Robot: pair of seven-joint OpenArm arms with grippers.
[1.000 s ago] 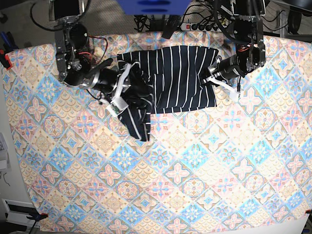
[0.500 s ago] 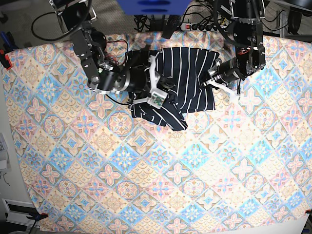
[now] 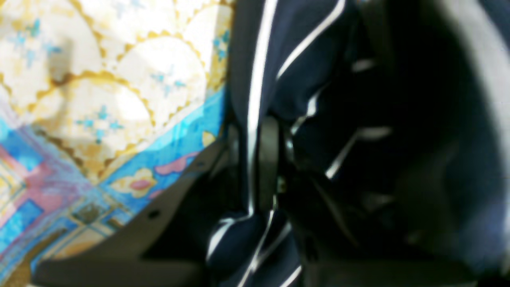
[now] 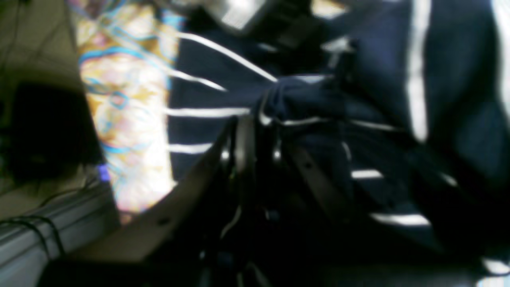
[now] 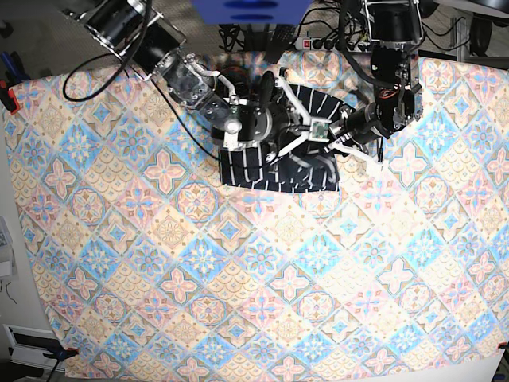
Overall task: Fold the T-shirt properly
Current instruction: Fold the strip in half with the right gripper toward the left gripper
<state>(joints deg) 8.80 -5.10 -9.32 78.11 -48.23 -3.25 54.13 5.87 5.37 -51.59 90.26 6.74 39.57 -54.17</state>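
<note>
The dark navy T-shirt (image 5: 270, 171) with thin white stripes lies bunched at the back middle of the patterned tablecloth (image 5: 238, 278), its left part drawn over to the right. My right gripper (image 5: 306, 135) reaches across from the left and is shut on a fold of the T-shirt (image 4: 450, 79); its fingers (image 4: 243, 147) pinch striped cloth. My left gripper (image 5: 342, 131) stays at the shirt's right edge. In the left wrist view its fingertips (image 3: 269, 159) clamp a striped hem of the T-shirt (image 3: 303, 79).
The two arms nearly meet above the shirt's right half. A power strip with cables (image 5: 318, 40) lies behind the table's back edge, beside a blue block (image 5: 250, 9). A red clamp (image 5: 8, 97) holds the cloth's left corner. Tablecloth (image 3: 99, 99) shows left of the hem.
My right arm has swung from the table's left across to the right, carrying the shirt's left side over the rest. The shirt now covers a narrower patch. The left gripper has barely moved.
</note>
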